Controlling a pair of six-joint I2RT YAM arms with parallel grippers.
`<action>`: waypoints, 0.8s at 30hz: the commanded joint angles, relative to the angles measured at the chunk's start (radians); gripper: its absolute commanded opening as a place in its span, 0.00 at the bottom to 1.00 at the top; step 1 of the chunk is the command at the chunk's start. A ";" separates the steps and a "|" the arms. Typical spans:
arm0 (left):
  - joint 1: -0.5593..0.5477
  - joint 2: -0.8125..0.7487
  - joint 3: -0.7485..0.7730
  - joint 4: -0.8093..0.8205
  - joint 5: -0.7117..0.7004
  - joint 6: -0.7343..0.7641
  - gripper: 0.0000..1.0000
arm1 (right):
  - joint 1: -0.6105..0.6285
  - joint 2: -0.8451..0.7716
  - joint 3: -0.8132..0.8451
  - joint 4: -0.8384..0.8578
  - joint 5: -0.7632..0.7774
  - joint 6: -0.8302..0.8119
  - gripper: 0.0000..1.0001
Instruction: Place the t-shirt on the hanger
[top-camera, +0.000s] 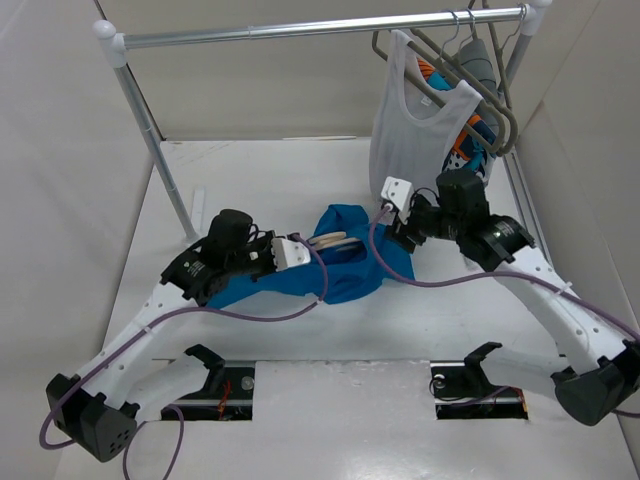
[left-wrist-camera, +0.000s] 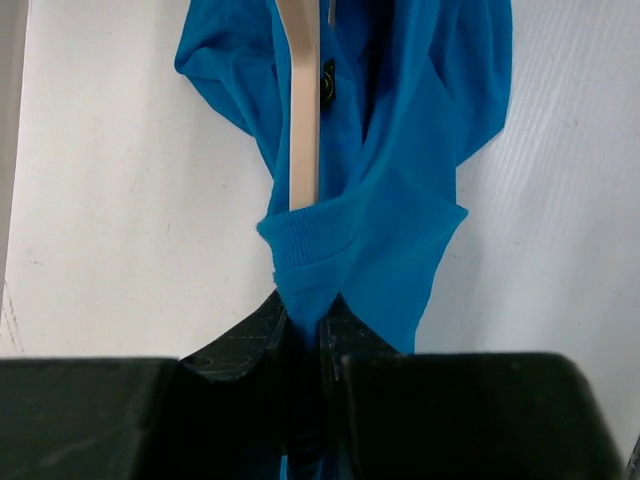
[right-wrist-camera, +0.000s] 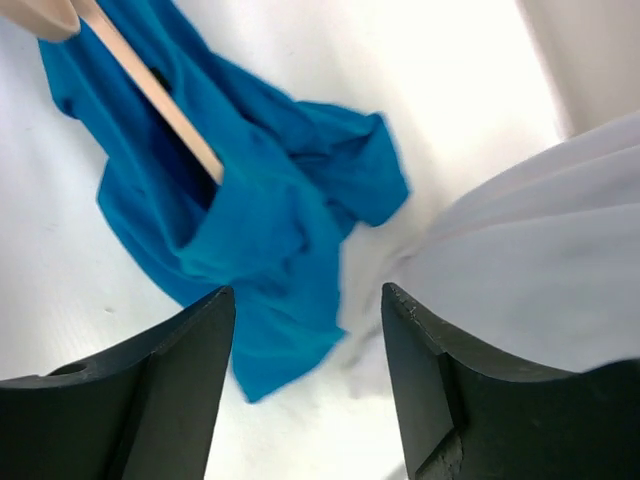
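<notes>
The blue t-shirt lies crumpled on the white table between my two arms. A pale beige wooden hanger lies partly inside it; its bar runs into the cloth and shows again in the right wrist view. My left gripper is shut on a ribbed edge of the t-shirt; from above it sits at the shirt's left side. My right gripper is open, above the shirt's right edge, holding nothing. In the top view it hovers by the shirt's right side.
A metal clothes rail spans the back on slanted posts. A white tank top hangs from grey hangers at the rail's right end, just behind my right gripper, and fills the right of its wrist view.
</notes>
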 joint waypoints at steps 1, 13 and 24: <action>0.003 -0.031 0.016 0.034 0.050 -0.009 0.00 | -0.023 -0.028 0.123 -0.084 -0.103 -0.159 0.65; 0.037 -0.030 0.064 0.055 0.170 -0.058 0.00 | 0.140 0.156 0.082 0.122 -0.390 -0.252 0.59; 0.037 -0.077 0.055 0.057 0.205 -0.077 0.00 | 0.158 0.318 0.034 0.314 -0.361 -0.160 0.21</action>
